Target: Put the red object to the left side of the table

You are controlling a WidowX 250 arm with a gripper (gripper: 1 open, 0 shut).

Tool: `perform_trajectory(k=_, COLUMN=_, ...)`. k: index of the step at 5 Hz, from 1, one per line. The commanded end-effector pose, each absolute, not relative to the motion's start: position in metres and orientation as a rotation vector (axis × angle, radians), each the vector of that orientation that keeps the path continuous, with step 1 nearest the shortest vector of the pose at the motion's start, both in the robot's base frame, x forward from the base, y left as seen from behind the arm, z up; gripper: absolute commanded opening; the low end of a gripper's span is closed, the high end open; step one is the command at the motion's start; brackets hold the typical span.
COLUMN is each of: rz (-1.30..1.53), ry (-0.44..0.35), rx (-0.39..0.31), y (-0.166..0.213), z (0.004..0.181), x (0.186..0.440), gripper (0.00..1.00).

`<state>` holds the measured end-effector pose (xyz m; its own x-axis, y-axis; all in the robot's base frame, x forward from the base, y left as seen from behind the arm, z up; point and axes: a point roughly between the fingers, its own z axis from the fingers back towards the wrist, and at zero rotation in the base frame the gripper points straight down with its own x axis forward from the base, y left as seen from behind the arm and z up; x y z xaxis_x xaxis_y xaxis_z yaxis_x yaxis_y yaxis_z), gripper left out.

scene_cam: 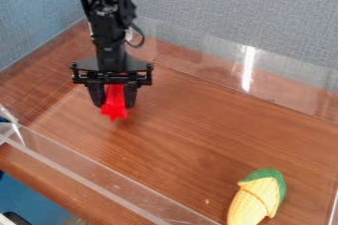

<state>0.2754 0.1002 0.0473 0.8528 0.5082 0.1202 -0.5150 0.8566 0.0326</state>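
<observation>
The red object (118, 102), a bright red bar, hangs upright between the fingers of my gripper (115, 98), which is shut on it. Its lower end is at or just above the reddish-brown table (199, 140), in the left half, a little back from the middle. The black arm rises behind it toward the top left. Part of the bar is hidden by the fingers.
A yellow-green toy corn cob (256, 196) lies at the front right corner. Low clear acrylic walls (244, 66) edge the table at the back, left and front. A blue-grey wall stands behind.
</observation>
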Motion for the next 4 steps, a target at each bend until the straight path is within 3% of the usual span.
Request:
perform_trajectory(k=1, rz=0.519, ry=-0.162, rx=0.070, y=0.1015, z=0.0586, x=0.2881, gripper=0.00)
perform_trajectory(k=4, rz=0.490, ry=-0.174, rx=0.072, y=0.1019, z=0.0598, x=0.2932, gripper=0.00)
